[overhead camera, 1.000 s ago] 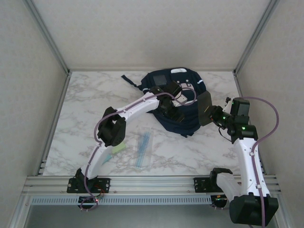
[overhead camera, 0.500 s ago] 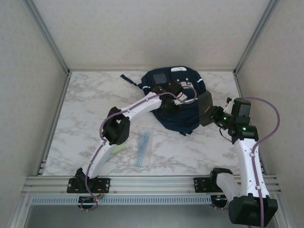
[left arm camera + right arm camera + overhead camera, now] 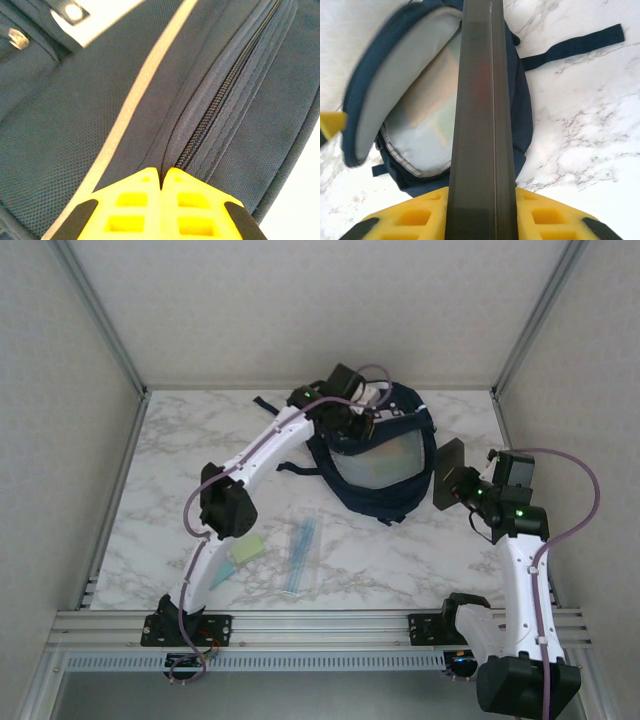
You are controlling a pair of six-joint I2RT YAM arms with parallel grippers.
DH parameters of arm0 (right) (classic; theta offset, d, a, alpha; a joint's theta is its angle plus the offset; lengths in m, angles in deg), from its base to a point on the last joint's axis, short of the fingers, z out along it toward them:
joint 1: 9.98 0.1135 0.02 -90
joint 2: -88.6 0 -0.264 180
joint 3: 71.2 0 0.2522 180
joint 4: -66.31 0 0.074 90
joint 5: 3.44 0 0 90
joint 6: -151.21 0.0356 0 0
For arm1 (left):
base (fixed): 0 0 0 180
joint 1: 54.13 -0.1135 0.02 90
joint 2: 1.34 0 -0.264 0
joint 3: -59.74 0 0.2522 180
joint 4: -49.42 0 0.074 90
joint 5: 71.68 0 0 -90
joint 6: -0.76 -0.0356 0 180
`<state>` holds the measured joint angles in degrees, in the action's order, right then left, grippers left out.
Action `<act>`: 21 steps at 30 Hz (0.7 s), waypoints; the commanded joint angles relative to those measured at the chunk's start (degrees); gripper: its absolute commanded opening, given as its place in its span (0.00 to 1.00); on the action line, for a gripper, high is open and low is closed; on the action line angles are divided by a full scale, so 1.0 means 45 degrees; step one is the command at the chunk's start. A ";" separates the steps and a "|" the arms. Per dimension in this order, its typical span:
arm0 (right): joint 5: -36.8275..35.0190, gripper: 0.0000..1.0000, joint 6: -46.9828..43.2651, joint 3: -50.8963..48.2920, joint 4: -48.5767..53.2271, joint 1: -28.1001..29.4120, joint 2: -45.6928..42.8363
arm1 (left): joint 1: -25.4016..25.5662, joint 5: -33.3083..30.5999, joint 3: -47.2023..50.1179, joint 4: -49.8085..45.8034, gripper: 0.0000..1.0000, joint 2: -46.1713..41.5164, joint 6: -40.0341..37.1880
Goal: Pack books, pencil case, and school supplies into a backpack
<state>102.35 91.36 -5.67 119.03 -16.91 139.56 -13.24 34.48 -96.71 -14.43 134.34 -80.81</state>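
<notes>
White panelled walls and metal rails boxed in a marble table, and the backpack lay at the far middle of it, mouth gaping toward the arms. Its pale grey lining was on show, with something flat and yellowish-green lying inside (too blurred in the right wrist view to say more). One dark strap trailed off to the far left.

At the bag's far edge the left gripper was closed. Up close, its yellow fingers were pressed together on a fold of navy cloth just beside the zipper, with the white stripe running to their left, so it had the backpack's flap pinched.

On the right, the right gripper was clamped on a dark flat slab (case or cover, I couldn't tell which), held on edge in the air just beside the bag's right side.

Nearer the arms, out on the marble, lay a clear pouch with blue sticks in it. Left of that sat a pale green pad, and a pale blue one was touching its near corner, right by the left arm.
</notes>
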 commanded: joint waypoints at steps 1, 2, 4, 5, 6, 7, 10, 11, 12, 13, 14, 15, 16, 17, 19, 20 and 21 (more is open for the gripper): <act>0.1871 0.10 0.0399 -0.0103 -0.1007 -0.0041 0.0259 | -0.0622 0.0658 -0.0740 0.0597 0.00 -0.0371 0.1444; 0.2688 0.10 0.0764 -0.0390 -0.1625 -0.0037 0.0451 | -0.0658 0.0790 -0.0817 0.0694 0.00 -0.0346 0.1614; 0.3927 0.10 0.1597 -0.0906 -0.3012 0.0002 0.0837 | -0.0688 0.0938 -0.0849 0.0878 0.00 -0.0384 0.1767; 0.4327 0.10 0.2001 -0.1071 -0.3691 0.0083 0.1050 | -0.0697 0.1011 -0.0834 0.0941 0.00 -0.0385 0.1832; 0.4716 0.10 0.2432 -0.1234 -0.4411 0.0206 0.1350 | -0.0687 0.1083 -0.0832 0.1003 0.00 -0.0419 0.1883; 0.4924 0.10 0.2824 -0.1315 -0.5099 0.0401 0.1695 | -0.0686 0.1095 -0.0834 0.1064 0.00 -0.0442 0.1931; 0.5043 0.10 0.3467 -0.1130 -0.6581 0.1278 0.2990 | -0.0685 0.1120 -0.0837 0.1197 0.00 -0.0520 0.2008; 0.5016 0.11 0.3639 -0.1032 -0.6979 0.1538 0.3426 | -0.0687 0.1140 -0.0837 0.1237 0.00 -0.0558 0.2047; 0.5027 0.11 0.3957 -0.0944 -0.7635 0.1778 0.3988 | -0.0667 0.1171 -0.0836 0.1281 0.00 -0.0613 0.2086; 0.5095 0.11 0.4312 -0.0885 -0.8387 0.1999 0.4534 | -0.0661 0.1210 -0.0834 0.1327 0.00 -0.0654 0.2116; 0.5188 0.11 0.4616 -0.0826 -0.9039 0.2168 0.5097 | -0.0652 0.1261 -0.0837 0.1368 0.00 -0.0694 0.2148; 0.5185 0.11 0.4920 -0.0721 -0.9785 0.2336 0.5700 | -0.0648 0.1261 -0.0830 0.1388 0.00 -0.0753 0.2134; 0.5101 0.11 0.5155 -0.0597 -1.0410 0.2508 0.6278 | -0.0628 0.1257 -0.0833 0.1406 0.00 -0.0809 0.2145; 0.5015 0.11 0.5323 -0.0454 -1.0865 0.2631 0.6762 | -0.0628 0.1267 -0.0830 0.1422 0.00 -0.0824 0.2148; 0.4840 0.11 0.5757 -0.0144 -1.1996 0.2891 0.7909 | -0.0613 0.1233 -0.0837 0.1409 0.00 -0.0852 0.2149; 0.4812 0.11 0.6079 -0.0015 -1.2557 0.2989 0.8397 | -0.0625 0.1233 -0.0836 0.1387 0.00 -0.0854 0.2168; 0.4759 0.11 0.6465 0.0081 -1.3272 0.3116 0.8948 | -0.0610 0.1266 -0.0832 0.1385 0.00 -0.0854 0.2171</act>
<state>123.07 115.23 -8.45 74.25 -4.04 176.02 -15.71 39.33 -98.16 -10.71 134.34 -72.66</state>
